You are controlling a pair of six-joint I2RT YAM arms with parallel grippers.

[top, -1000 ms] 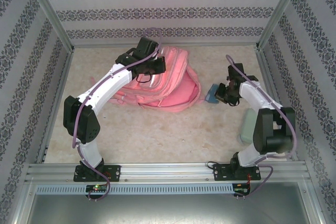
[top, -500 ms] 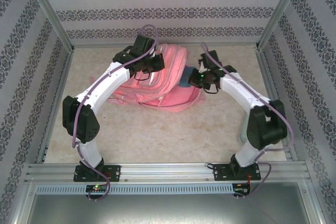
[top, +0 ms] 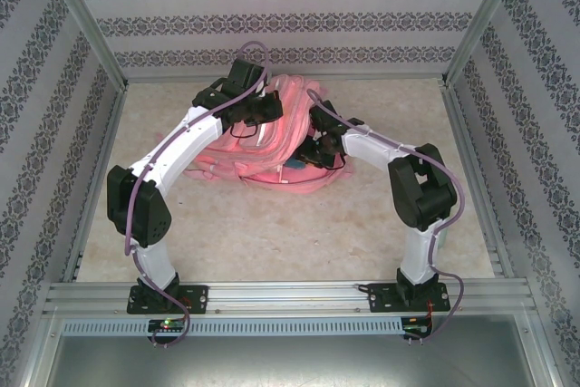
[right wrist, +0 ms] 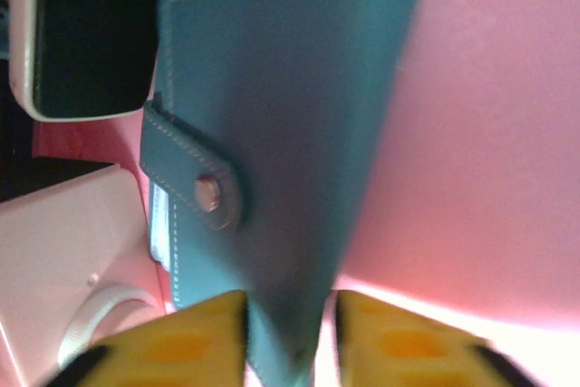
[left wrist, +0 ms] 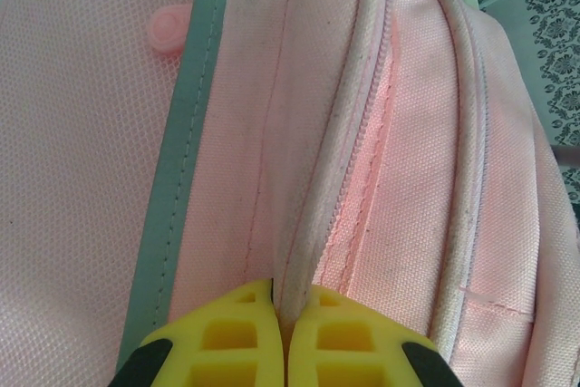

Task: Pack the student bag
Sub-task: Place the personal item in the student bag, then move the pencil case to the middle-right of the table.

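The student bag (top: 276, 147) lies at the far middle of the table (top: 272, 233), a pink heap partly covered by both arms, so its outline and pockets are hard to make out from above. The left claw (top: 263, 115) sits on the bag's far left part. In the left wrist view its yellow fingers (left wrist: 240, 333) are clenched on a raised fold of the bag's fabric (left wrist: 91, 178) beside a zip (left wrist: 372, 133), with a grey stripe (left wrist: 181, 178) and a round pink stud (left wrist: 169, 29) to the left of the fold. The right claw (top: 313, 147) reaches into the bag's right side, its tips hidden from above, and a blue scrap (top: 296, 165) shows just beside it. Up close, a teal wallet (right wrist: 290, 133) with a snap tab stands on end against the bag's pink lining (right wrist: 489, 133), its lower end between the two fingers of the right claw (right wrist: 290, 314). The fingers stand apart and that view is blurred, so I cannot tell whether they press the wallet or merely flank it. Left of the wallet, inside the bag, are a dark thing with a pale rim (right wrist: 82, 33) and a pink boxy thing (right wrist: 63, 251), both cut off by the frame and unclear. Patterned walls (top: 290, 20) stand behind and beside the bag.
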